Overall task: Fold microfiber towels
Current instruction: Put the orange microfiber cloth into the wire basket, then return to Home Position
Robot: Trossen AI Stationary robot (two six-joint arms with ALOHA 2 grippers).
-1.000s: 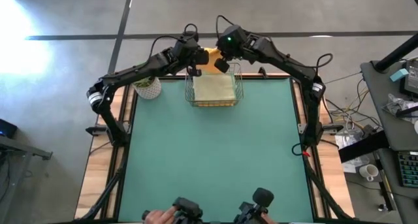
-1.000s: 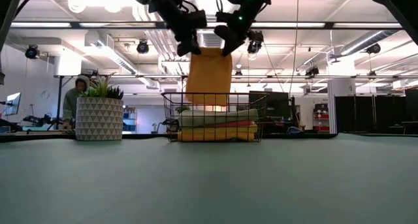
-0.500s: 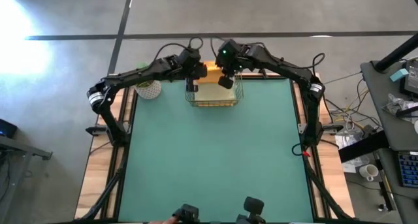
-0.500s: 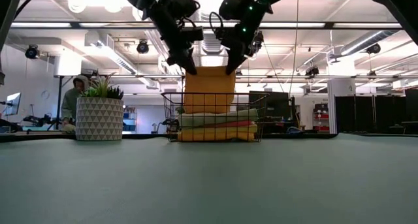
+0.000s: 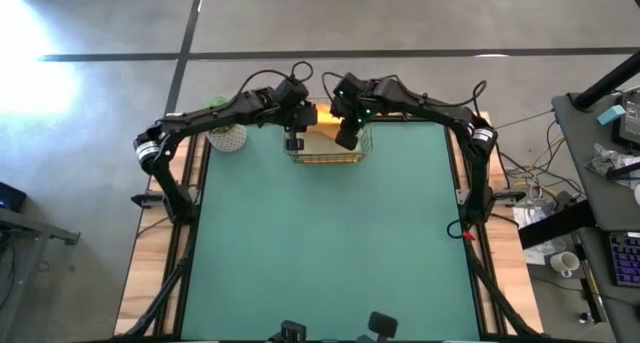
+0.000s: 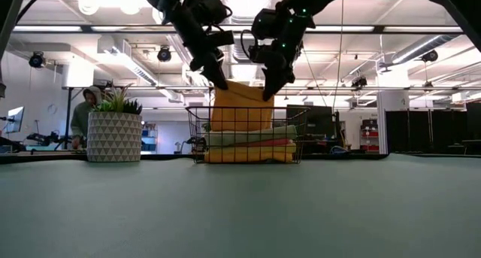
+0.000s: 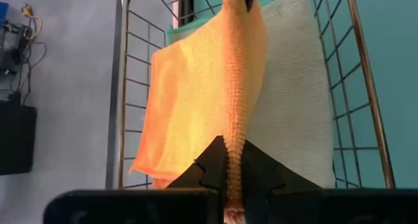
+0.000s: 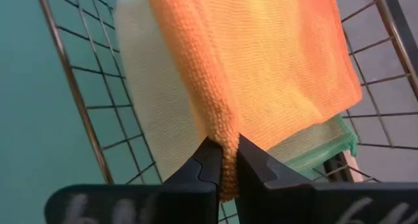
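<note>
Orange towel (image 6: 240, 106) — soft, doubled, hanging into the wire basket (image 6: 197, 134). Left gripper (image 7: 234, 160) and right gripper (image 8: 223, 160) each pinch its upper edge — fingers clamped tight on the cloth.

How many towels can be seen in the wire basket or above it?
4 visible: an orange towel held above the basket by both grippers, and sage, red-pink and yellow-orange layers stacked inside. Others may be hidden.

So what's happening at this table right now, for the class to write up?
Both arms hold one orange microfiber towel between them above the wire mesh basket at the table's far edge. The left gripper and right gripper are each shut on an upper corner, and the cloth hangs down into the basket over a pale sage green towel topping the folded stack. A small potted plant stands beside it.
</note>
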